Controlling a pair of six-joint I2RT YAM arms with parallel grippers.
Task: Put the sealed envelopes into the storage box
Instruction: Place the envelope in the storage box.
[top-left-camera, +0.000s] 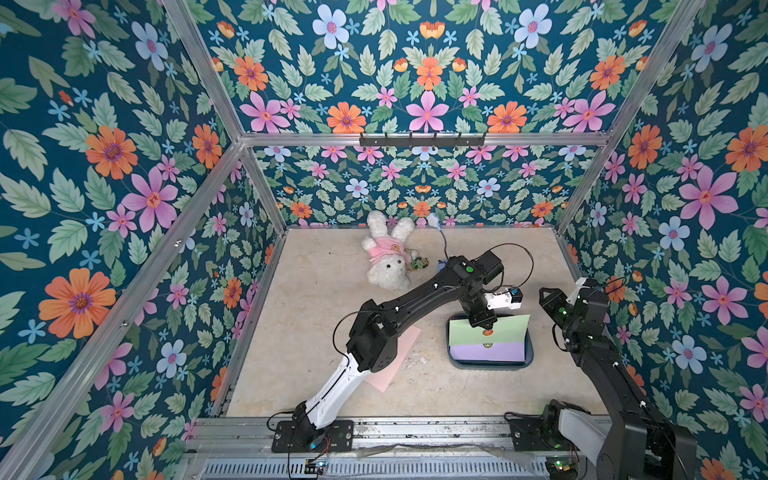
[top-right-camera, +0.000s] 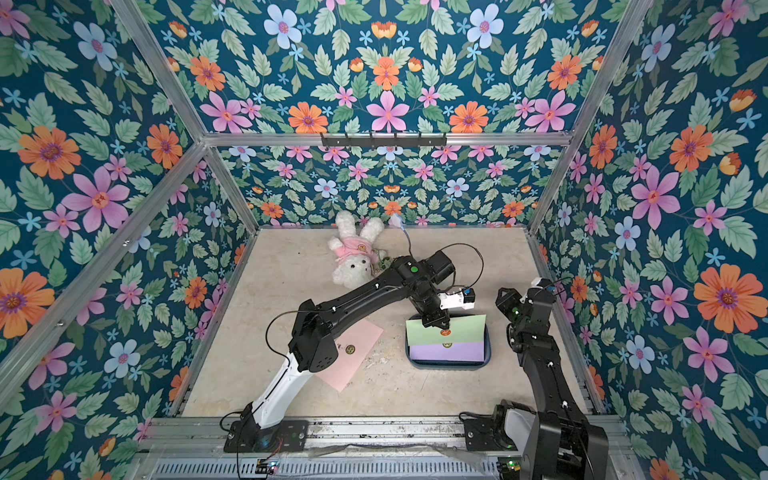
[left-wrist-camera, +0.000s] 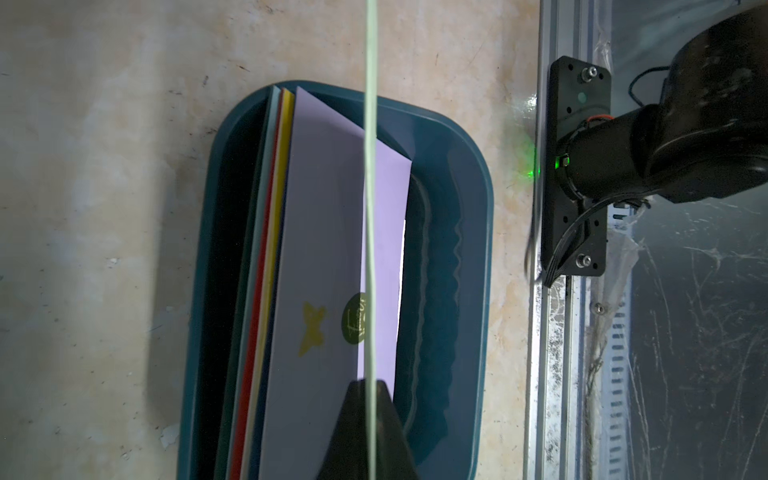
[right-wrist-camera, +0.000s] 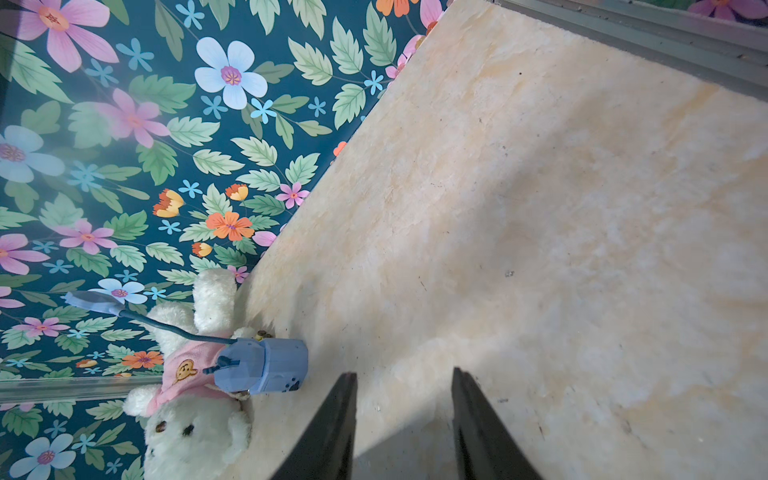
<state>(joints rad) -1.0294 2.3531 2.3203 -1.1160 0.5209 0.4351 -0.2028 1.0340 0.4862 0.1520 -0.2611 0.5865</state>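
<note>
Left arm (top-left-camera: 415, 297) and green envelope (top-left-camera: 511, 328) block the storage box (top-left-camera: 490, 365) from above at its far side. Table (top-left-camera: 457, 395) in front of the box lies open; right gripper (top-left-camera: 545, 296) stands right of it.

— The storage box (top-left-camera: 490, 365), right of centre, is dark teal. The lilac envelope (top-left-camera: 486, 353) in it bears a dark green seal and a yellow butterfly.

— The pale green envelope (top-left-camera: 509, 328) has an orange-red seal. The stacked envelopes (left-wrist-camera: 274, 208) show yellow and red edges.

— The pink envelope (top-right-camera: 365, 340), left of centre, is pastel.

— The plush rabbit (top-left-camera: 388, 272) is white, topped in pink. The counter (top-left-camera: 316, 316) is cream marble. The walls (top-left-camera: 428, 62) are dark teal, with pink, orange and pale blue flowers among green leaves.
</note>
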